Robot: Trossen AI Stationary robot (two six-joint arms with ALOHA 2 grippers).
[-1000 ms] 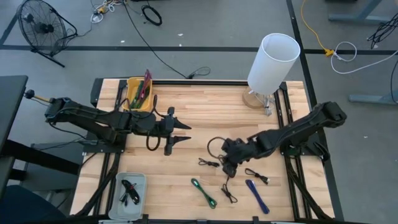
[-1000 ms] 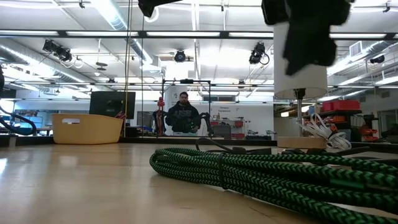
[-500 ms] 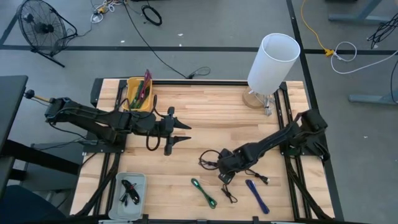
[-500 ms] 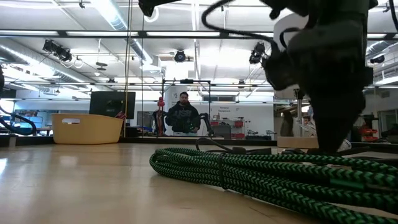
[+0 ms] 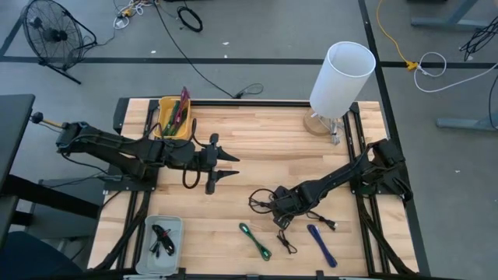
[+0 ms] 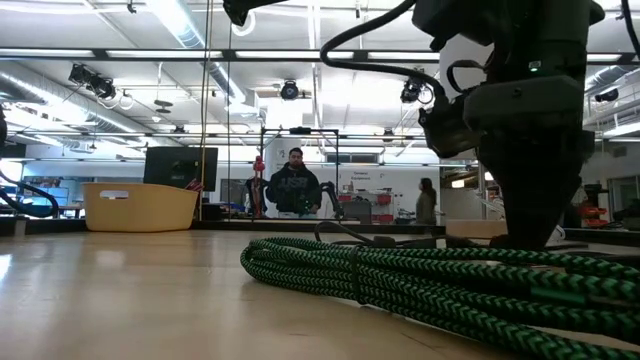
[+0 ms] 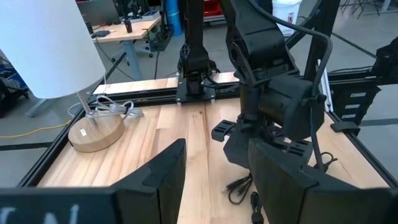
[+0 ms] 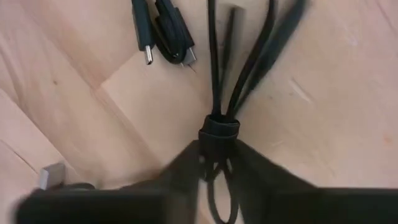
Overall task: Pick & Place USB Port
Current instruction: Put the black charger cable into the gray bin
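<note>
A: Right tool [image 8: 216, 163] down on the bench [image 5: 257, 132], fingers pinching what looks like the strapped black USB cable bundle [image 8: 219, 127].
B: Left tool [image 5: 226, 165] hovers mid-bench, spread, holding nothing.

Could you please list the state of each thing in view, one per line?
Left end effector: open, empty, hovering mid-table.
Right end effector: down at the table, fingers on either side of the black cable bundle.
Green cable: lying loose near the front edge.
Blue cable: lying loose on the table.
Grey tray: holds black cables.
Yellow bin: holds items.
Lamp: upright at the back corner.
</note>
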